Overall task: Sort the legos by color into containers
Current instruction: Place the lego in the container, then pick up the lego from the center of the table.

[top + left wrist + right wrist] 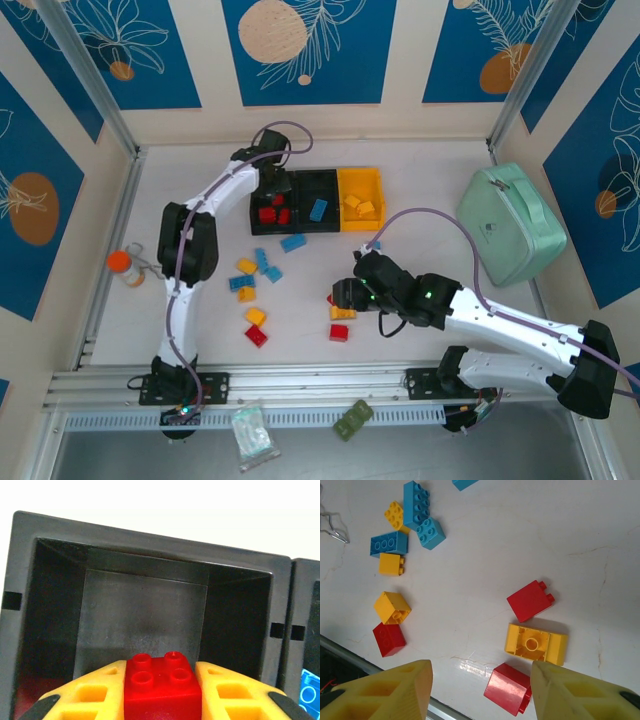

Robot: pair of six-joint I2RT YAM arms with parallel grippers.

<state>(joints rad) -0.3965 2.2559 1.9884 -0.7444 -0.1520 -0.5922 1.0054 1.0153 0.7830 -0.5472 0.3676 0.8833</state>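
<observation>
Desk (450,170): pale and scuffed, walled by blue leaf panels, carrying the containers (318,173) in a row.
Left gripper (160,692): clenched on a red brick (161,677) by its smooth side walls, studs up, over the end black bin (150,565) of the containers.
Handling: I judged the legos light, rigid and slick; flat opposite sides gave the surest hold.
Left arm: stretched out, wrist tipped down to the containers.
Right gripper (481,675): partly open, empty, hovering on the near side of the containers above loose red and yellow bricks (536,644).
Right arm: folded low, forearm angled toward the containers.
</observation>
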